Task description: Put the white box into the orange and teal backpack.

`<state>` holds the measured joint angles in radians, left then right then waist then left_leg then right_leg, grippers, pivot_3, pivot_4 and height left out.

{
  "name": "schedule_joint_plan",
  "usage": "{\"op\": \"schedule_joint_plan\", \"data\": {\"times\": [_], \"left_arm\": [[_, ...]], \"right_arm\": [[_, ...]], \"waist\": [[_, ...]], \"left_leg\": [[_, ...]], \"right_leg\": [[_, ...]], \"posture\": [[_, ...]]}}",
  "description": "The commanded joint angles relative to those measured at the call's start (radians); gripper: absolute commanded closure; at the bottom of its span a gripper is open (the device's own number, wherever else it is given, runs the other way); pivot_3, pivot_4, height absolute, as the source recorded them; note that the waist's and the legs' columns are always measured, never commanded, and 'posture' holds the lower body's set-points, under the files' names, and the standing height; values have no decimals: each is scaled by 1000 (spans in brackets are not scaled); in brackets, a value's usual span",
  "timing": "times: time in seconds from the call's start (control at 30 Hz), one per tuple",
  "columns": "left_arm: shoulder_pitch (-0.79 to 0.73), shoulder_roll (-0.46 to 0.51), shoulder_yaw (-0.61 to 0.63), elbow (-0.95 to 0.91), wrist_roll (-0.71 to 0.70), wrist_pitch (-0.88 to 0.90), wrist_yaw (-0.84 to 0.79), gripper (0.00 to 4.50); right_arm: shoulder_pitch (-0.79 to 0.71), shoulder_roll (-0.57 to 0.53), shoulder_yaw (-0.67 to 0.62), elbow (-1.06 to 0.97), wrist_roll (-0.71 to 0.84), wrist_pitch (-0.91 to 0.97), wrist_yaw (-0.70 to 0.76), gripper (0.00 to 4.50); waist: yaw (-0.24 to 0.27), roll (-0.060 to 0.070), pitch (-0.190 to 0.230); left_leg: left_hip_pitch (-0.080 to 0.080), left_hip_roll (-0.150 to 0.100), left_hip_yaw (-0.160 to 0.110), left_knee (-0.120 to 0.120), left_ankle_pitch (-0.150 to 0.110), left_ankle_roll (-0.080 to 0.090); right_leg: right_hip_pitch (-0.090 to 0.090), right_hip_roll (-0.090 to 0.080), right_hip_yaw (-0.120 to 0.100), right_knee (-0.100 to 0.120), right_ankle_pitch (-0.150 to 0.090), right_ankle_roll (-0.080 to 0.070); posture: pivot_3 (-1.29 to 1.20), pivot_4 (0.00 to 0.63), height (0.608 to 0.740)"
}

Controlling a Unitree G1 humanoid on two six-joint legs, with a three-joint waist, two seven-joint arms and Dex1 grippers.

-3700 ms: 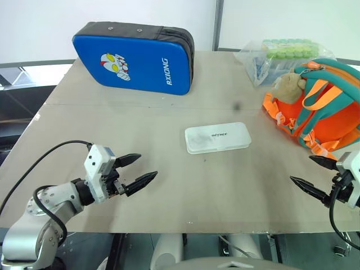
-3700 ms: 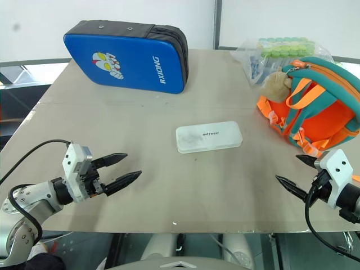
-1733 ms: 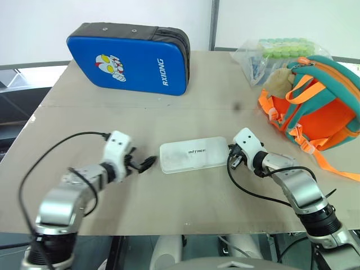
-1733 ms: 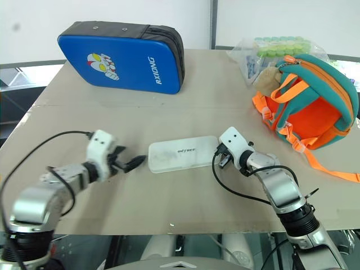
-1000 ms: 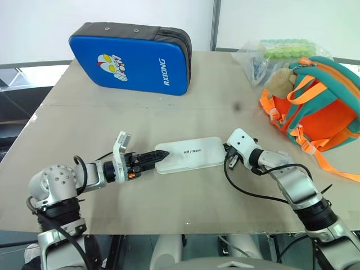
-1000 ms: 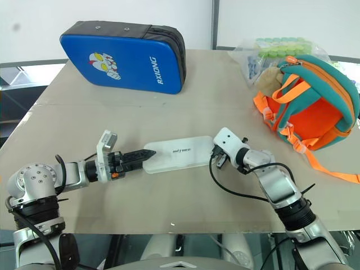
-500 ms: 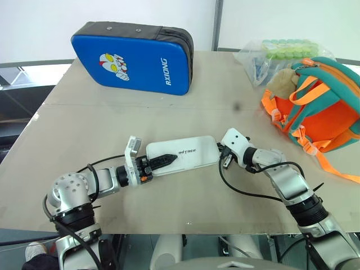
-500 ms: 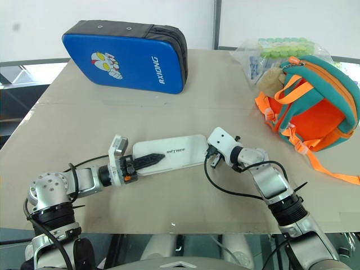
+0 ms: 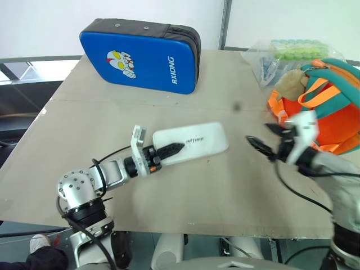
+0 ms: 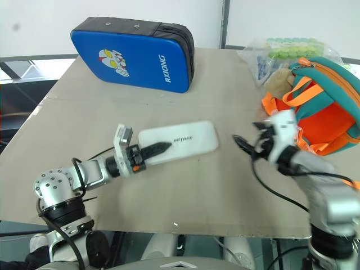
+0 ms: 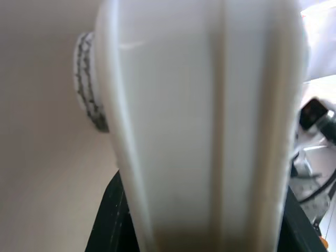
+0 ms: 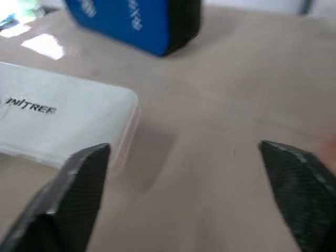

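The left gripper (image 9: 171, 149) reaches level across the bench (image 9: 84, 112), clenched on the near end of the white box (image 9: 194, 142), which is tilted up off the surface. The right gripper (image 9: 263, 138) hangs released between the box and the orange and teal backpack (image 9: 329, 107).

Lab-like test room: tan table (image 9: 185, 191), plain white walls (image 9: 45, 28).
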<state>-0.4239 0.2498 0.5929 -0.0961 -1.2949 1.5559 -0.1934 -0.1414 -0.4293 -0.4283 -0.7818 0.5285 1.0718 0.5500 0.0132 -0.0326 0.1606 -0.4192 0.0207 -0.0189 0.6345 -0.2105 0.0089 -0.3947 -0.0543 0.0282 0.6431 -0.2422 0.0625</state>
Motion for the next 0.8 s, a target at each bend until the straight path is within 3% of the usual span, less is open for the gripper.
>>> {"op": "schedule_joint_plan", "data": {"times": [0.03,0.17,0.3,0.57,0.8], "left_arm": [[-55,-17,-9,-31,-117,-76,65,3423],[-82,-2,-59,-37,-141,-127,88,3423],[-98,16,-102,-31,-184,-170,106,3423],[-71,48,-174,-73,-202,-281,137,3423],[1,68,-178,-109,-188,-393,140,3423]], "right_arm": [[18,20,-148,-139,118,158,-95,35],[-27,71,-259,-137,115,282,-238,35],[-112,58,-246,-63,62,297,-335,35],[-338,58,-15,391,-150,-42,-443,35],[-410,-23,144,560,-254,-316,-348,3028]], "waist": [[-4,0,0],[-6,0,0],[-6,0,0],[-19,1,0],[-26,1,1]], "left_leg": [[1,0,2,0,0,0],[2,0,4,0,0,0],[2,-2,9,0,0,0],[1,-2,11,0,0,0],[1,-2,11,-1,0,0]], "right_leg": [[0,0,1,0,0,-1],[0,2,2,0,-2,-3],[0,1,3,0,-2,-3],[0,1,3,-1,-1,-2],[-1,2,5,-1,0,0]], "posture": [[0,150,740],[0,150,740],[0,150,740],[0,150,740],[0,150,740]]}}
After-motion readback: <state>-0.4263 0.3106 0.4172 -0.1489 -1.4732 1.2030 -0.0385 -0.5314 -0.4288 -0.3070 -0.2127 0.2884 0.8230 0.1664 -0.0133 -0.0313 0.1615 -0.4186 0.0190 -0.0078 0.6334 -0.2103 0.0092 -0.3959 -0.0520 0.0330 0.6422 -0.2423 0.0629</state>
